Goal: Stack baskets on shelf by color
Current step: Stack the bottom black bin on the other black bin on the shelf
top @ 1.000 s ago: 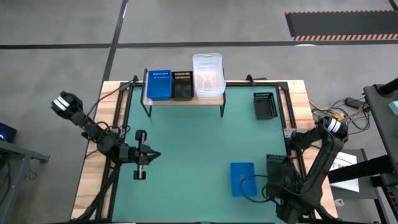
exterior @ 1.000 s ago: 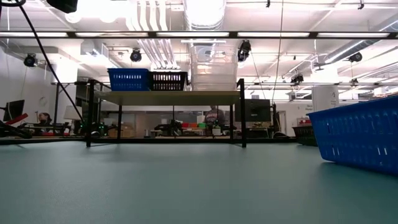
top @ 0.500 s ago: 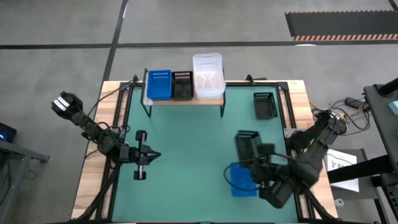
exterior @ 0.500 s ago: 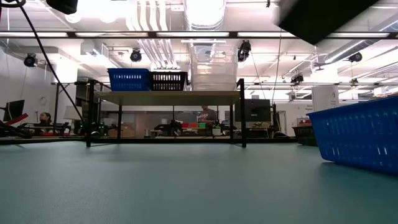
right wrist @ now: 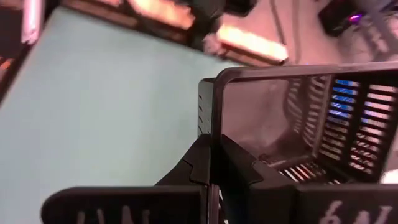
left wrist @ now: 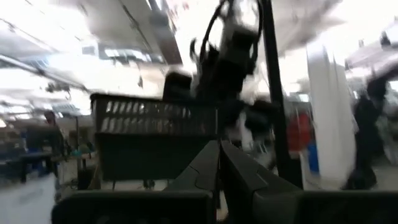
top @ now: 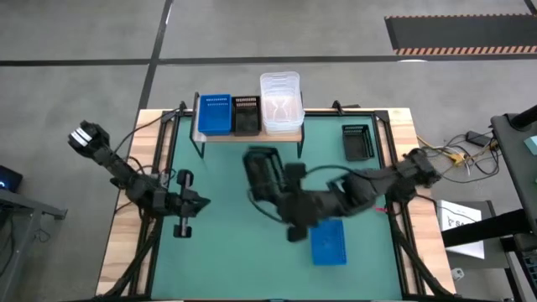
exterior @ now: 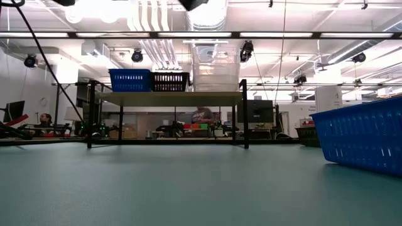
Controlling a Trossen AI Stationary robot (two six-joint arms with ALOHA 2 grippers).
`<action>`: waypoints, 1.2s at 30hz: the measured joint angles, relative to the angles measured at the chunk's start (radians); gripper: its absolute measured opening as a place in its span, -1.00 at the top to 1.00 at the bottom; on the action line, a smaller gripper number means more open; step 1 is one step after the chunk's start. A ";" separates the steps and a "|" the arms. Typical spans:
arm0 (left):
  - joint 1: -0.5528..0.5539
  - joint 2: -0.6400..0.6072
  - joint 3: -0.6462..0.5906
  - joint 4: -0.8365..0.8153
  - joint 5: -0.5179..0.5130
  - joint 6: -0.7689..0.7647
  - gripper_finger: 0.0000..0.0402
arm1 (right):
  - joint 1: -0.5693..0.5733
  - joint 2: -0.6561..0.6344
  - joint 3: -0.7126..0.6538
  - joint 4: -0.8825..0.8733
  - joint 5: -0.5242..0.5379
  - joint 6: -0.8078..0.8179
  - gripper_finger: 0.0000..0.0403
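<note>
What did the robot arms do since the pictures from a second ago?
The right gripper carried a black basket from the table's right edge across toward the shelf; it stays clamped on the rim. The left gripper shifted only slightly. The blue basket and shelf stacks stayed put.

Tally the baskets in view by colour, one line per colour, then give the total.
Blue: 2, one on the shelf at, one on the mat.
Black mesh: 3, one on the shelf, one at the table's right edge, one held by the right claw at.
Clear: a stack on the shelf; count within it cannot be told, at least 1.
Total: at least 6.
</note>
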 joint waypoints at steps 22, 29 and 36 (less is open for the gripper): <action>0.001 -0.280 -0.089 0.050 0.027 0.163 1.00 | -0.456 0.264 0.200 0.242 -0.069 -0.359 0.96; 0.001 -0.306 -0.098 0.047 0.027 0.190 1.00 | -0.523 0.307 0.199 0.246 -0.111 -0.391 0.96; 0.001 -0.307 -0.099 0.049 0.027 0.191 1.00 | -0.556 0.348 0.199 0.266 -0.111 -0.405 0.76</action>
